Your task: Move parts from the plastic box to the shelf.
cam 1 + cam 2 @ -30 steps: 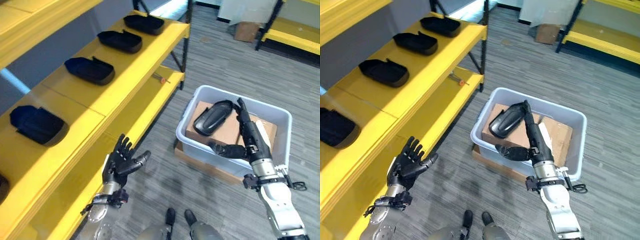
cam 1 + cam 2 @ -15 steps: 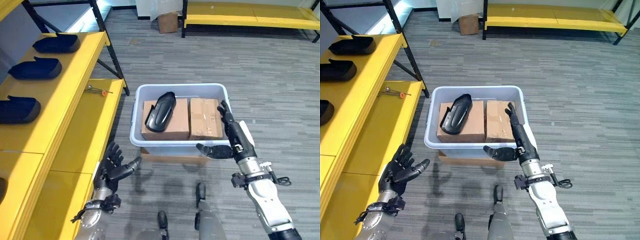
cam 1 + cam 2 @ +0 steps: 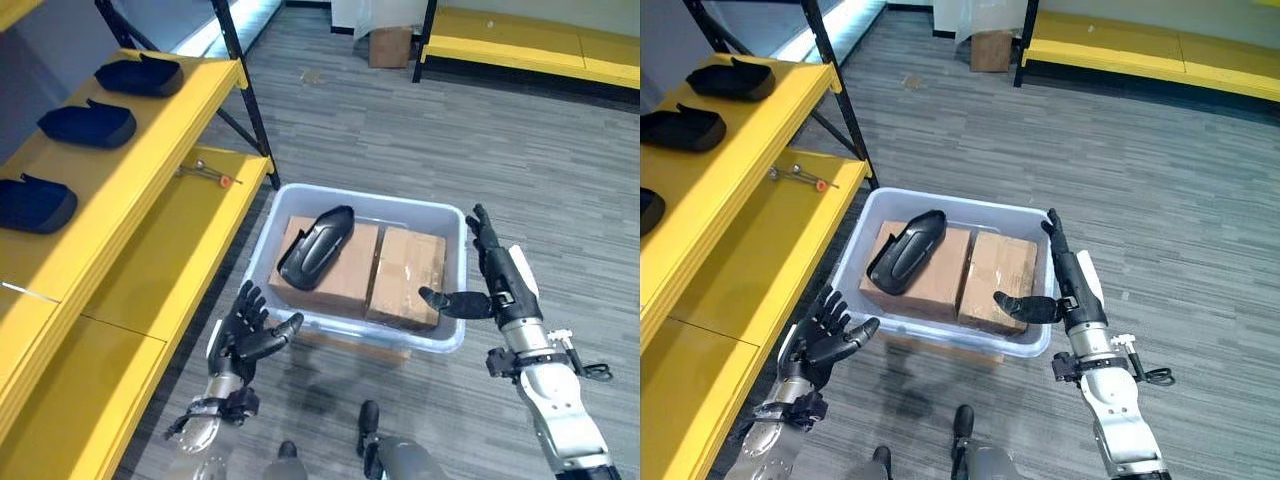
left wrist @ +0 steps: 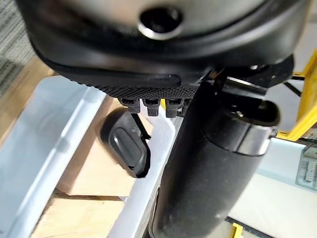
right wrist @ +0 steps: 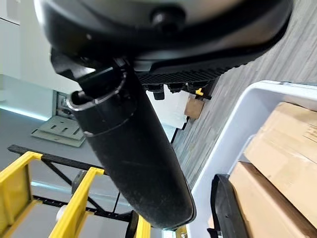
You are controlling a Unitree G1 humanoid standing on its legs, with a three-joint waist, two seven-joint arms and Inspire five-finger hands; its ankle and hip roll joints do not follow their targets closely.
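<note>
A pale plastic box stands on the floor in front of me, holding two cardboard cartons. One black moulded part lies on the left carton; it also shows in the left wrist view. My right hand is open at the box's right rim, thumb reaching inward over the right carton, touching nothing. My left hand is open with spread fingers, just outside the box's near left corner. Several black parts sit on the yellow shelf to the left.
A lower yellow shelf board carries a small red-handled tool. Flat cardboard lies under the box. A cardboard carton and a low yellow rack stand at the back. Grey floor surrounds the box.
The camera has swung, so the shelf and box have shifted in view. Both hands stay open; the right hand now sits at the box's right rim, the left near its left corner.
</note>
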